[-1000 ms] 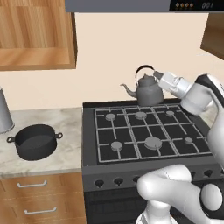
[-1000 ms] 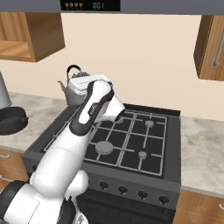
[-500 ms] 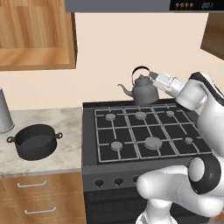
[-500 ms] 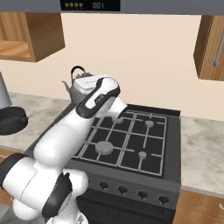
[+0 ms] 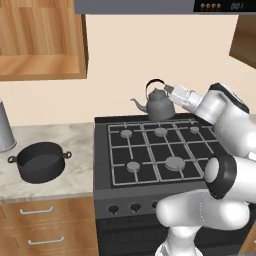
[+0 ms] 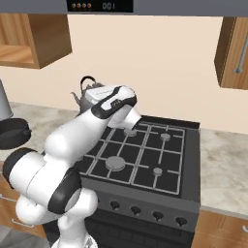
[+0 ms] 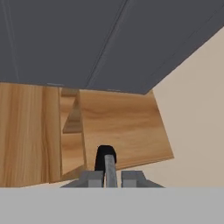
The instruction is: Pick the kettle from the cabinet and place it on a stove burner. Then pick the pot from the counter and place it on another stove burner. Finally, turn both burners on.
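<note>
squat grey kettle (image 5: 159, 104), thin black arched handle, curved spout.

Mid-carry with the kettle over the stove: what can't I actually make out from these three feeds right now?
- Kettle: in the right base view the arm covers most of its body.
- Claw grip: in the hand view the shut claw pinches a dark handle, cut off by the bottom edge.
- Pot: cut by the left edge in the right base view.
- Stove knobs: on or off too small to read.
</note>
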Robot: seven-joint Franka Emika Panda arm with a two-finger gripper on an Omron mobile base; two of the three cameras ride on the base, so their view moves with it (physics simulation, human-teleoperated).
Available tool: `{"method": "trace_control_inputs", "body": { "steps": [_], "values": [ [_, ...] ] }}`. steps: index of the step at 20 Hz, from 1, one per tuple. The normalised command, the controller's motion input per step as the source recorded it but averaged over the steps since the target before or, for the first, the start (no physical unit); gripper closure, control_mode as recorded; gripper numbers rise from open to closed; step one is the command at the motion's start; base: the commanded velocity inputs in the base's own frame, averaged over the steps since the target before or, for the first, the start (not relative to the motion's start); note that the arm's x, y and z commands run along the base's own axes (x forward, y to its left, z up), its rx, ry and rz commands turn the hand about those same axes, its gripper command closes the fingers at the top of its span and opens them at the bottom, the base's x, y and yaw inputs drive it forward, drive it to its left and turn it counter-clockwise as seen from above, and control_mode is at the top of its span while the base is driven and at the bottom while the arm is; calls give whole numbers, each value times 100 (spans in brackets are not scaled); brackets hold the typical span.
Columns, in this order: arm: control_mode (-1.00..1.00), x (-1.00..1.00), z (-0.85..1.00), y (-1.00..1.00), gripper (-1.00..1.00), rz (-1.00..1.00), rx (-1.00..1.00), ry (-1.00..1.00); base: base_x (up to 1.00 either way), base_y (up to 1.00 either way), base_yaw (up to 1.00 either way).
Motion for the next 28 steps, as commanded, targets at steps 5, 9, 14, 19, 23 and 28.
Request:
{"method": "trace_control_inputs", "body": {
  "steps": [5, 9, 14, 19, 23, 28],
  "values": [
    [-100, 31, -21, 14, 100, 3, 2, 0, 0, 0, 0],
    [-100, 34, -22, 18, 100, 4, 2, 0, 0, 0, 0],
    [-100, 37, -25, 17, 100, 4, 3, 0, 0, 0, 0],
    [-100, 38, -27, 16, 100, 5, 3, 0, 0, 0, 0],
    [-100, 35, -23, 16, 100, 5, 2, 0, 0, 0, 0],
    [-100, 33, -31, 9, 100, 4, 0, 0, 0, 0, 0]
  ]
}}
